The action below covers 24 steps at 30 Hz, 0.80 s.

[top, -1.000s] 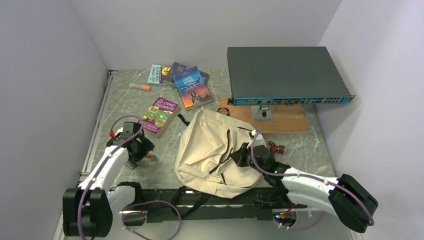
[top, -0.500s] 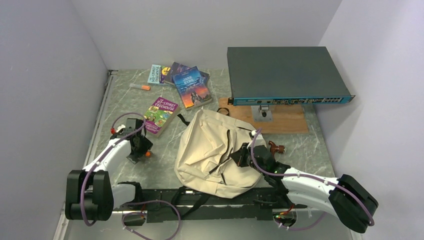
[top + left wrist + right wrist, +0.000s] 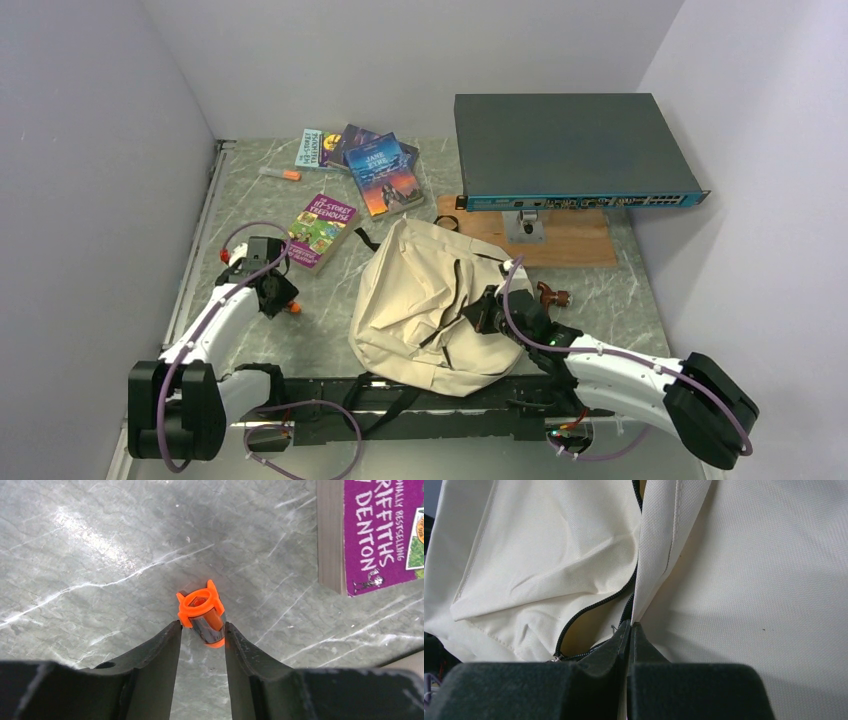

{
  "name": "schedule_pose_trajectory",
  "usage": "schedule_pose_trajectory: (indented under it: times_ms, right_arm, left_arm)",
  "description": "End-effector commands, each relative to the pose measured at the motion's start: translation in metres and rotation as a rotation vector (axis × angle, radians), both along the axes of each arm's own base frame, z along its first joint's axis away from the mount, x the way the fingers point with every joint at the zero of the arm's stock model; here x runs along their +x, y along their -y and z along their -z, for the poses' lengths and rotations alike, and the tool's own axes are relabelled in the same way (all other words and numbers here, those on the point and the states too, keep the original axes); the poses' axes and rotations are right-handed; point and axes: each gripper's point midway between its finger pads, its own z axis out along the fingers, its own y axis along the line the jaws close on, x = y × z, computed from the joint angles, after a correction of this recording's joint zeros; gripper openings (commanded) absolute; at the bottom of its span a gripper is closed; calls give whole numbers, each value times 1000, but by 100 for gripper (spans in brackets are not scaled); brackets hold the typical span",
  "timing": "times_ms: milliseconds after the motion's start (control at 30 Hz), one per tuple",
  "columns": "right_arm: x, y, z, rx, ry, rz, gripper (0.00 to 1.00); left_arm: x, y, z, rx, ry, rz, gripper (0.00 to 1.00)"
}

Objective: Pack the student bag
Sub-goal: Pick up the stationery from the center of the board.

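A: Biggest thing first?
B: Cream woven student bag [image 3: 430, 300], soft and crumpled, lying mid-table on the grey veined table [image 3: 325, 335], dark zipper [image 3: 594, 607] gaping. The right gripper [image 3: 629, 626] is clamped tight on a fabric flap beside it
A: Other arm?
B: The left gripper [image 3: 202, 625] is partly open, tapered black fingers flanking a small orange-capped chrome cylinder [image 3: 200, 611]; can't tell if it's gripped

The purple book [image 3: 380, 530] has "RIFFITHS" and "DENTON" running down its cover, with "BESTSELLING" in small print alongside. Seen from above, its title ends "STOREY TREEHOUSE". At one o'clock from it, the blue book [image 3: 385, 175] seems to say "JANE EYRE", though the lettering is small.
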Motion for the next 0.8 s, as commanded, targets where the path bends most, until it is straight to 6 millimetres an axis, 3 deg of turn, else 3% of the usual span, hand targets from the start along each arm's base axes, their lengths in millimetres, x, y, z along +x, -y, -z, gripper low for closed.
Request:
schedule_pose_trajectory:
  times_ms: [0,67,167,333,400,500,667,767]
  right_arm:
    - [9,7,-9,-41,8,60,0]
    - [11,8,-12,-51,9,68,4]
    - [12,6,-15,-50,9,63,11]
    - [12,3,-17,-42,8,52,14]
    - [14,2,-19,-50,10,52,16]
    - [19,6,-23,-84,31,68,28]
    - [27,11,-31,-150,62,80,46]
    - [30,8,-36,-151,63,77,49]
  left_arm:
    - [4,4,-8,-2,31,82,42]
    - [2,5,-5,-8,30,92,42]
    - [-1,4,0,-4,18,77,51]
    - [6,5,4,-14,22,64,58]
    - [7,3,7,-2,10,54,55]
    - [10,0,12,11,0,44,42]
    - [10,2,16,4,-7,50,35]
    - [8,0,13,13,-6,44,30]
